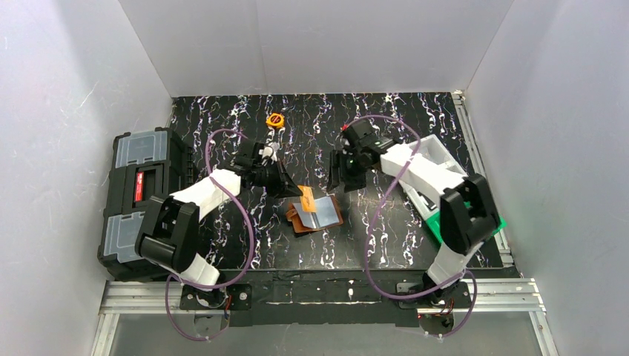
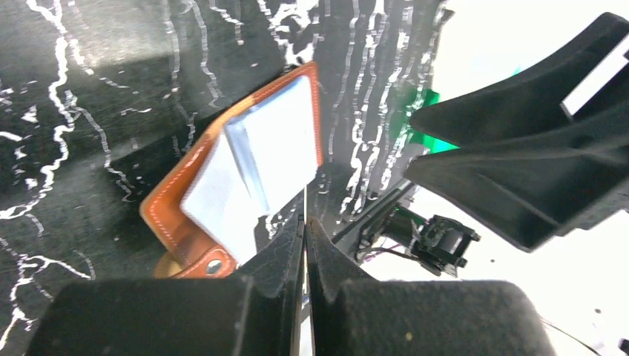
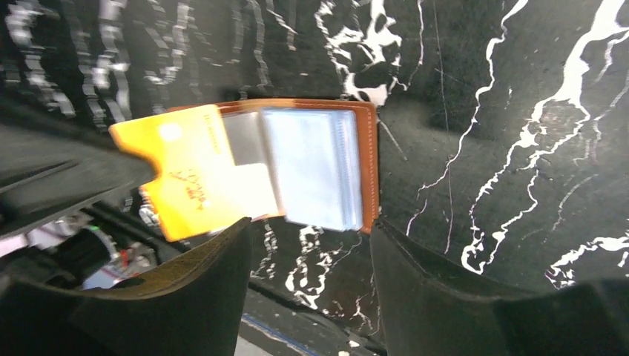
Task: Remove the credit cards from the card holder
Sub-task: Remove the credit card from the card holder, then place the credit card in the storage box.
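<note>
The card holder (image 1: pixel 323 215) lies between the left hand (image 1: pixel 294 190) and right hand (image 1: pixel 341 181), a credit card (image 1: pixel 305 199) at its left.

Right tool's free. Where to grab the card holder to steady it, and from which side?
I'd grip the card holder by its brown leather edge farthest from the orange card, bringing the open right tool in from its own side. That leaf lies flat and uncovered, while the left tool pinches the card at the opposite end.
</note>
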{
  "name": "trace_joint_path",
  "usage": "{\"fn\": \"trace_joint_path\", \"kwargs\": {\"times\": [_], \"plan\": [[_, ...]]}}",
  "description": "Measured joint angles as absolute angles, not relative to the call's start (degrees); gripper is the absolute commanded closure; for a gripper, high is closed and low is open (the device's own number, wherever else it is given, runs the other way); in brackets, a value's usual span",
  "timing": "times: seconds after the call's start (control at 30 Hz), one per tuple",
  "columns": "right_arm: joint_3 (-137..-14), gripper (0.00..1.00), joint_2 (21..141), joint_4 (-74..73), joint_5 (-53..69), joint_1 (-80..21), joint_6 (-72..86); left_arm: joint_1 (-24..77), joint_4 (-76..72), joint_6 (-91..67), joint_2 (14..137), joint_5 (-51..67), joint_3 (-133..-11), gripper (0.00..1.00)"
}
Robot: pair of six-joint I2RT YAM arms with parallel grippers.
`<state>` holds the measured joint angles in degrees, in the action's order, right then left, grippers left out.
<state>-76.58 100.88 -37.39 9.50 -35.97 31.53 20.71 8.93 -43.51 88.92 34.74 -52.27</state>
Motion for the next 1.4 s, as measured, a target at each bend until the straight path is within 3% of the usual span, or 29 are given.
{"fn": "trace_joint_path", "kwargs": {"times": [0.27,0.47,0.77,1.03,1.2,1.23,1.3,1.4], "plan": [[-68.86,0.28,84.68,-26.22,23.83,-28.36,35.07,19.59,1.91,-49.54,85.67,42.81,-54.68,1.00],[-62.41,0.30,80.93,-15.88,33.69,-27.14,39.79,19.55,-7.62,-56.03,84.58,48.64,-56.05,1.00],[-60.93,0.49,79.48,-6.61,40.38,-26.59,46.00,19.55,-21.08,-66.24,85.01,53.30,-56.03,1.00],[-58.70,0.62,79.20,-2.57,42.54,-26.57,50.15,19.59,-24.36,-68.84,85.60,55.02,-56.03,1.00],[-58.19,0.83,79.13,-0.67,43.48,-26.50,52.47,20.10,-24.38,-68.53,85.62,55.59,-56.03,1.00],[-58.19,0.88,79.09,-0.40,43.68,-26.48,52.71,20.18,-24.36,-68.34,85.62,55.61,-56.03,0.99],[-58.04,0.99,78.81,-0.03,44.03,-26.37,53.32,20.21,-23.97,-67.70,85.62,55.57,-56.03,0.88],[-57.56,0.99,78.04,0.45,44.34,-26.35,54.02,20.38,-21.65,-65.65,85.62,55.37,-56.03,0.64]]}}
